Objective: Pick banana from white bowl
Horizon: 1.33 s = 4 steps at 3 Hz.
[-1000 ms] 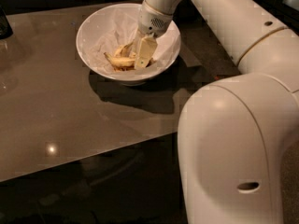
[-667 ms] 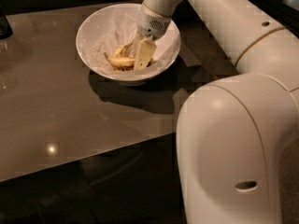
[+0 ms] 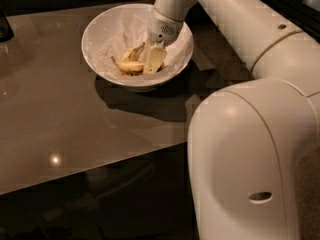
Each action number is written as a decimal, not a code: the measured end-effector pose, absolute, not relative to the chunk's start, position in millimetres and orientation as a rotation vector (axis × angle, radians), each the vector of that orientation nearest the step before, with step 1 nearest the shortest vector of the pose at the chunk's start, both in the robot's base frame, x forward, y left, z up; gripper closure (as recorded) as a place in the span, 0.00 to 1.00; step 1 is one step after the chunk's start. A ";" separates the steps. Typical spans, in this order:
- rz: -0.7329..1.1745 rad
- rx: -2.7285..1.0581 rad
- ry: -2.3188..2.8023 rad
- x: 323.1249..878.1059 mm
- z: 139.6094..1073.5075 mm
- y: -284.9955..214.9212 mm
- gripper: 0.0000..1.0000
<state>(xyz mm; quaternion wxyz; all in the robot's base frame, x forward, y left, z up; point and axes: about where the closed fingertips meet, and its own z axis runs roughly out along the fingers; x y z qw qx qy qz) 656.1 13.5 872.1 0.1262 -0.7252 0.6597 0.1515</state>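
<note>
Monitoring the hand (image 3: 152, 66) inside the bowl (image 3: 100, 34), against the banana (image 3: 127, 66), I am failing to tell whether it is gripping; a shallow hold is risking slippage.

One white bowl (image 3: 95, 44), one banana cluster (image 3: 128, 65) in it, one gripper (image 3: 152, 66) down inside that bowl, one table (image 3: 60, 119), one dark object (image 3: 4, 25) at the left edge.

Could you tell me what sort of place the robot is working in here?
Likely a dim indoor dining or test space, though little shows. A glossy brown table holds a white bowl with a banana inside, and the gripper reaches into that bowl beside the fruit.
</note>
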 end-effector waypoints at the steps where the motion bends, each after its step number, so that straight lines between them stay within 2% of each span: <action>1: 0.441 -2.112 1.921 656.1 872.1 13.5 0.75; 2: 0.441 -2.112 1.921 656.1 872.2 13.5 0.98; 4: 0.313 -2.032 1.867 635.5 923.1 3.6 1.00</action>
